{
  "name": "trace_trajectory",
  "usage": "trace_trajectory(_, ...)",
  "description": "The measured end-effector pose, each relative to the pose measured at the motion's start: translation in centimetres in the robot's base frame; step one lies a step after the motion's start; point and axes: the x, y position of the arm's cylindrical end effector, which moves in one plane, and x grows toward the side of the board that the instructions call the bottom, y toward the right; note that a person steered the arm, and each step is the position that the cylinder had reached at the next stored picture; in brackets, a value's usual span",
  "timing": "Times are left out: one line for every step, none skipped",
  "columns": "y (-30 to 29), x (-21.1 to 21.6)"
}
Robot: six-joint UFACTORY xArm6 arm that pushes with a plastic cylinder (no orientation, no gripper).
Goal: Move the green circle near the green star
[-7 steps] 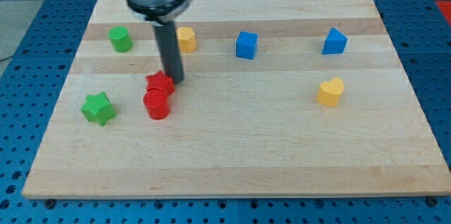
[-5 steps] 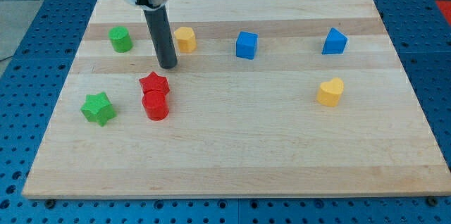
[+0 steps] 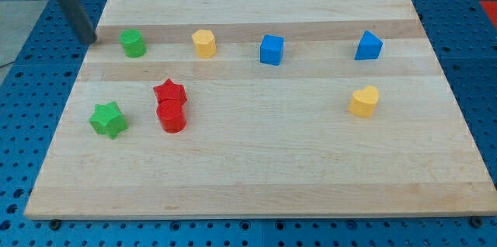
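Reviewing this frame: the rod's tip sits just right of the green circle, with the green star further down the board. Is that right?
Not quite. In the camera view my tip sits just left of the green circle, at the board's left edge, not right of it. The green star is indeed further down the board.

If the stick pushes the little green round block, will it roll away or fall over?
Probably neither. The green circle stands upright on its flat end on the wooden board, so it should slide, not roll. It looks short and squat, so tipping seems unlikely. It may spin or slip sideways off my tip, which sits just to its left in the view, since its side is curved.
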Motion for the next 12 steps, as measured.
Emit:
trace_trajectory(1.9,-6.3)
trace_trajectory(5.6,-6.1)
trace_trajectory(8.8,-1.4)
trace_trajectory(8.9,2.9)
trace_trajectory(8.7,7.6)
trace_trajectory(7.2,6.7)
trace_trajectory(3.0,5.0)
trace_trajectory(1.2,7.6)
trace_trajectory(4.1,10.7)
trace_trajectory(4.5,11.8)
trace_trajectory(3.0,8.4)
trace_trajectory(3.3,5.0)
